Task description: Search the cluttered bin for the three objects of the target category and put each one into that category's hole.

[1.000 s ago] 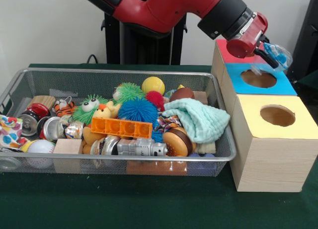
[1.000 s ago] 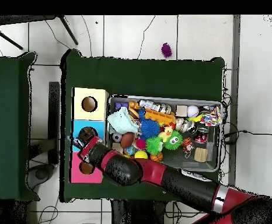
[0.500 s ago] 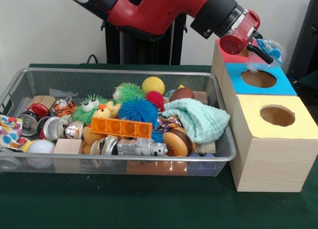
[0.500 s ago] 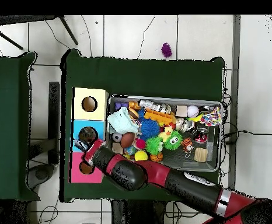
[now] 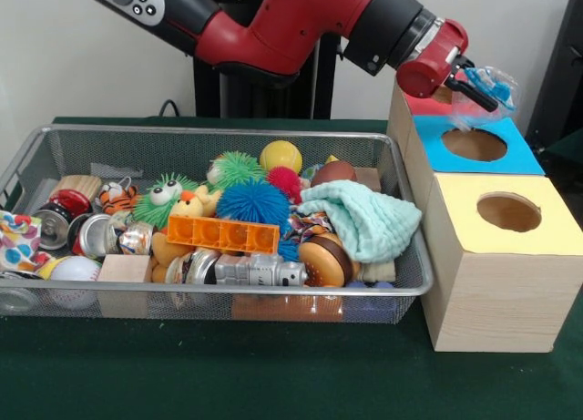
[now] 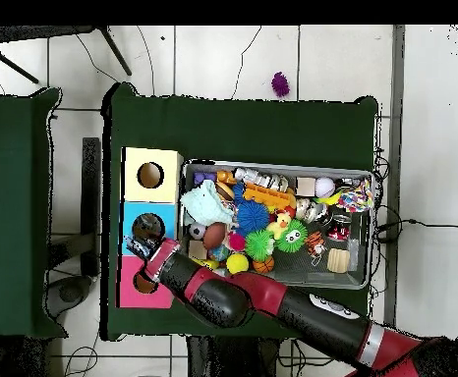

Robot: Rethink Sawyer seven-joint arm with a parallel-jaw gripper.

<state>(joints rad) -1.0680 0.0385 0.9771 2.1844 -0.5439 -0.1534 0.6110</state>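
Observation:
My gripper is shut on a crumpled clear and blue plastic piece. It hangs above the back edge of the blue box section, close to the red section. The blue section's hole lies just in front of it, and the yellow section's hole is nearer still. From overhead, the gripper sits at the border between the blue section and the red section. The arm hides part of the red hole there.
The wire bin is packed with spiky balls, a yellow ball, an orange block, cans, a burger toy and a mint cloth. Overhead, the bin lies right of the boxes. A purple ball lies on the floor.
The gripper has barely moved, still holding the plastic piece. The bin's contents have not moved.

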